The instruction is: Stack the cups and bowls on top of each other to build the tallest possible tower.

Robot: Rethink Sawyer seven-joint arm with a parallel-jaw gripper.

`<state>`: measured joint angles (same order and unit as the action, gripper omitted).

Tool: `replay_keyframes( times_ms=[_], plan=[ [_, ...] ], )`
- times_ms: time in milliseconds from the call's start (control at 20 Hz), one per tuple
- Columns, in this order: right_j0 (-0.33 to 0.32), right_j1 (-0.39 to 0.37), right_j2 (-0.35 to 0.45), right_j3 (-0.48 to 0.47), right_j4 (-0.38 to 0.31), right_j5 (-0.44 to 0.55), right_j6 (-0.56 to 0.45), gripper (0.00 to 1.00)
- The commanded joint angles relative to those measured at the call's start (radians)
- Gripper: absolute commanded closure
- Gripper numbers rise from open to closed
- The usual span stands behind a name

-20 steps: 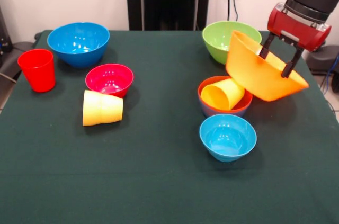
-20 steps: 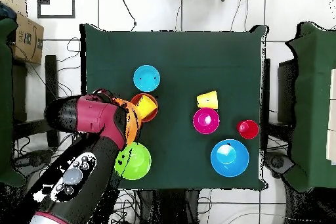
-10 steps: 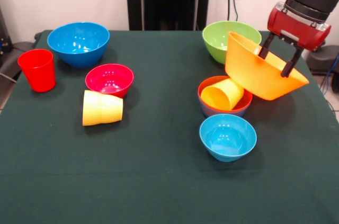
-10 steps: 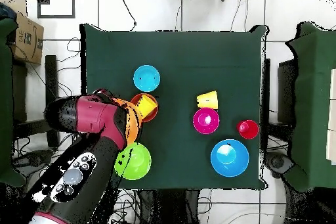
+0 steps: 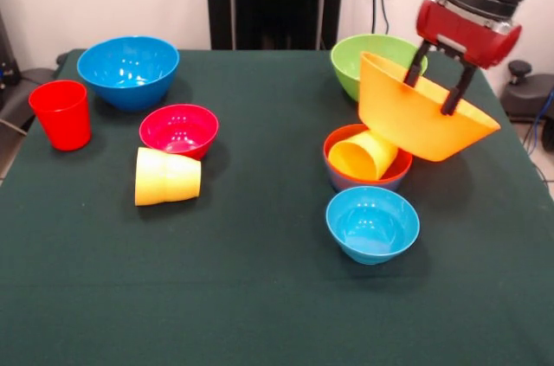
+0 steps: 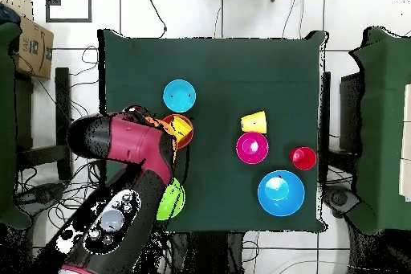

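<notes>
Your claw (image 5: 435, 89) is clenched on the rim of the big yellow-orange bowl (image 5: 420, 117), one finger inside the wall and one outside. The bowl hangs tilted in the air, mouth turned up toward one o'clock, well clear of the green table (image 5: 260, 297).

Just at seven o'clock from it sits the orange-red bowl (image 5: 366, 171) with a yellow cup (image 5: 363, 154) lying on its side inside — the lifted bowl overlaps its edge in the front view. The lime green bowl (image 5: 363, 63) stands at eleven o'clock from the held one, partly hidden behind it. The light-blue bowl (image 5: 372, 223) sits at six o'clock from the orange-red bowl, just beside it.

Over at nine o'clock on the table you have the blue bowl (image 5: 128, 70), the red cup (image 5: 61, 113) upright, the crimson bowl (image 5: 179, 130), and a second yellow cup (image 5: 167, 176) on its side, close against the crimson bowl — none of them stacked.
</notes>
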<state>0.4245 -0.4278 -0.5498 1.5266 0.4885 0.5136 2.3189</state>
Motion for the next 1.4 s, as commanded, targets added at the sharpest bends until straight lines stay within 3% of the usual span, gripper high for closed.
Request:
replay_keyframes(
  times_ms=[50,300,650,1000,1200,1400],
  plan=[
    [-0.071,-0.172,0.144,0.108,-0.089,0.098,-0.066,0.0],
    [-0.077,-0.262,0.125,0.082,-0.12,0.245,-0.062,0.0],
    [-0.115,-0.345,0.135,0.086,-0.155,0.337,-0.089,0.0],
    [-0.143,-0.369,0.151,0.056,-0.184,0.393,-0.083,0.0],
    [-0.2,-0.376,0.17,0.03,-0.217,0.424,-0.134,0.0],
    [-0.3,-0.354,0.199,0.003,-0.281,0.4,-0.234,0.0]
  ],
)
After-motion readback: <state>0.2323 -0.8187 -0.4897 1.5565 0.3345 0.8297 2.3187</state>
